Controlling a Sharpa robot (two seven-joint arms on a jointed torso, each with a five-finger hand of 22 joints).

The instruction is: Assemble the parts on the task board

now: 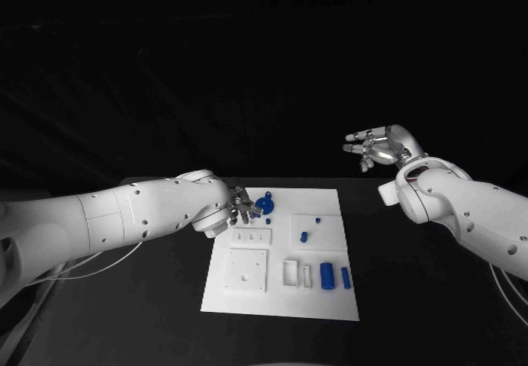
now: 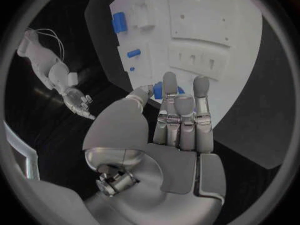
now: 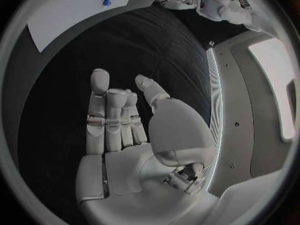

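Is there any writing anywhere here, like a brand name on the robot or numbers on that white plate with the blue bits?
None can be read.
The task board shows moulded slots and holes, no print.
The blue parts are plain.
The left hand, the right hand and the white arms carry no legible label; the small dark dots on the arms look like holes, not characters.
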